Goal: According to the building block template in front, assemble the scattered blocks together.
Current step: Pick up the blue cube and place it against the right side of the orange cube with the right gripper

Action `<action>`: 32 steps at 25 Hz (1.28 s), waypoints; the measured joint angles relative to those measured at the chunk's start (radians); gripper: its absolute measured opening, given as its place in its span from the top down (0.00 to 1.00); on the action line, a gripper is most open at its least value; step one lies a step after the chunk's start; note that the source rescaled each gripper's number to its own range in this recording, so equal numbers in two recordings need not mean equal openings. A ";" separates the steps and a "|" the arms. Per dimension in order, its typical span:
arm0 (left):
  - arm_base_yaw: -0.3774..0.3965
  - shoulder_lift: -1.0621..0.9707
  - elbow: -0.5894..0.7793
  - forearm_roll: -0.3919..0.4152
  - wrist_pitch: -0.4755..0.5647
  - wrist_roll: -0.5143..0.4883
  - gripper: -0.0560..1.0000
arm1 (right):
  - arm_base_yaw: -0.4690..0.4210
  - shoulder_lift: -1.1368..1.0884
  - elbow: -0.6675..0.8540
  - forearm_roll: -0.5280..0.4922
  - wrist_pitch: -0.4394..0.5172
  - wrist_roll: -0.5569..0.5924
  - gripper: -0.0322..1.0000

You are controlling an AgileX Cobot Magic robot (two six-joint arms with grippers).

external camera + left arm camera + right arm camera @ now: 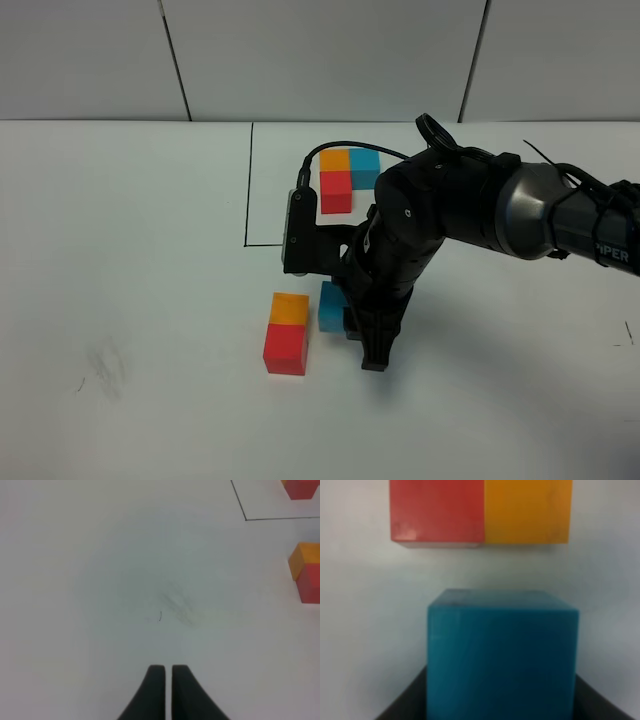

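The template (345, 175) is an orange, blue and red trio inside a thin black rectangle (248, 190). Its red cube shows in the left wrist view (302, 487). The loose orange cube (290, 309) and red cube (285, 349) sit joined on the table, and both also show in the right wrist view, orange (527, 510) and red (437, 510). My right gripper (345, 318) is shut on the teal-blue cube (329, 305), held just right of the orange cube with a small gap. Dark fingers (405, 705) flank the cube (502, 650). My left gripper (167, 675) is shut and empty over bare table.
The white table (130, 260) has faint scuff marks at the left (105, 365). A grey panelled wall (320, 55) stands behind it. The right arm's body (470, 205) lies across the table's right side, close to the template.
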 joint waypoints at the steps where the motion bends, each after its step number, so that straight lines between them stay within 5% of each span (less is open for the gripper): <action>1: 0.000 0.000 0.000 0.000 0.000 0.000 0.94 | 0.000 0.000 0.000 0.000 -0.002 0.000 0.47; 32: 0.000 0.000 0.000 0.000 0.000 -0.001 0.94 | 0.000 0.097 -0.109 0.000 0.032 -0.039 0.47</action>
